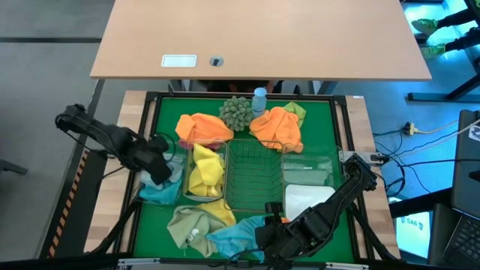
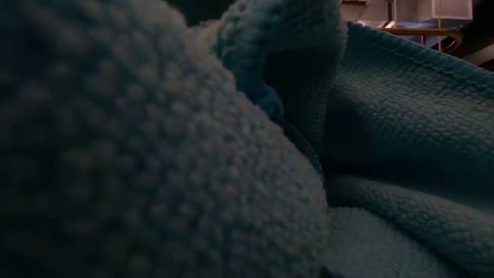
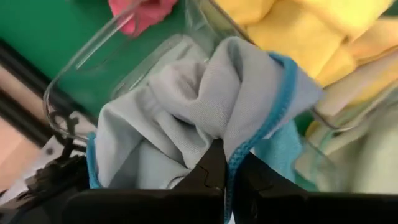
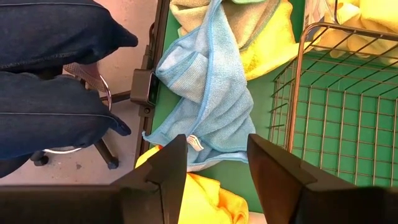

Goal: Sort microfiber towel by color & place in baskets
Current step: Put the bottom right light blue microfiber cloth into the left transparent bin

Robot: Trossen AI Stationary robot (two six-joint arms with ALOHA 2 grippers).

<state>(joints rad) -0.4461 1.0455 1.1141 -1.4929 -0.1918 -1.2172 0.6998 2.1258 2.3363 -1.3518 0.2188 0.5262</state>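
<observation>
A green mat is covering the desk (image 1: 157,112), with a plain wooden table and grey floor lying beyond it. The left claw (image 3: 225,163) is clenching a fold of a light blue microfiber towel (image 3: 186,118), hanging it over the clear plastic bin (image 3: 93,59) directly beneath; a second clear bin of yellow towels (image 1: 204,171) is sitting just beside. The right claw (image 4: 216,163) is standing released, jaws spread, hovering above another light blue microfiber towel (image 4: 211,99) lying crumpled on the mat just ahead of it, with the dark wire-mesh basket (image 4: 336,106) near to one side. An orange towel (image 4: 199,199) is lying under the right claw. Judgement: the cloth is appearing light, limp and non-slip; a pinch on a raised fold near the middle should be serving best, since an edge grip is risking trailing corners snagging the mesh.
</observation>
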